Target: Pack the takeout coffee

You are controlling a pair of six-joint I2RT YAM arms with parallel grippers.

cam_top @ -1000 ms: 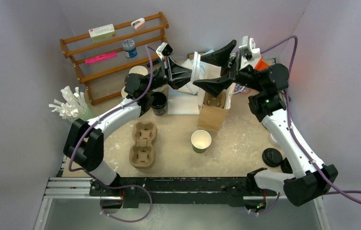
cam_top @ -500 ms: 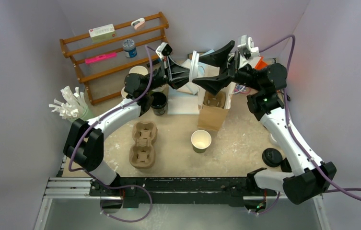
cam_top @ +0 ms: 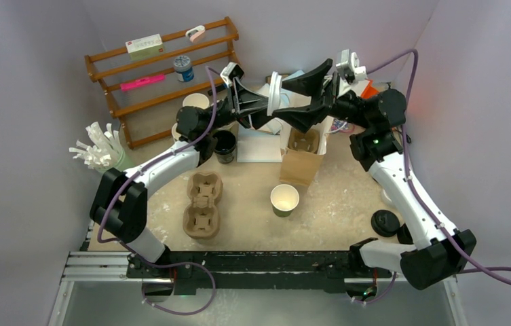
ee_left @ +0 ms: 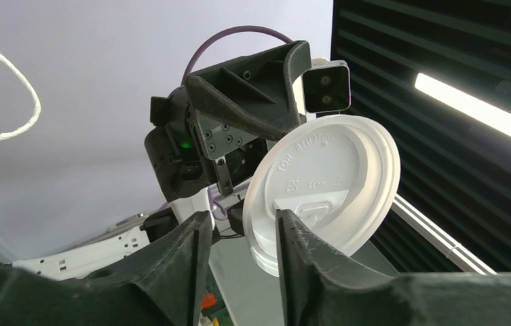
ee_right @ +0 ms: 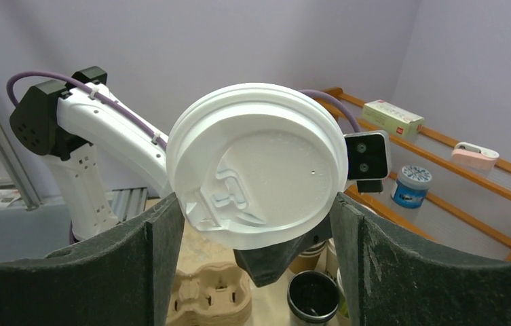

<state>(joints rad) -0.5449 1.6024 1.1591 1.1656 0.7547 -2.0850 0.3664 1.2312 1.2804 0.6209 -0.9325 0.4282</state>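
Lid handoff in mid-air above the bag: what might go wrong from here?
1. The lid sits only by its rim between the right gripper's jaws, while the left gripper's jaws stand apart; it may slip or pop out.
2. It hangs above the paper bag, away from the open cup; a drop could land it in the bag or on the table.

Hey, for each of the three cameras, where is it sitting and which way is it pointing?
Top external: above and behind the arms, looking down on the table; left arm and right arm show whole.
Left wrist: on the left arm, tilted upward; left claw in front, white lid beyond.
Right wrist: on the right arm, facing the left arm and shelf; right claw frames the lid.
Shared: both wrist views show the lid and the opposite arm.
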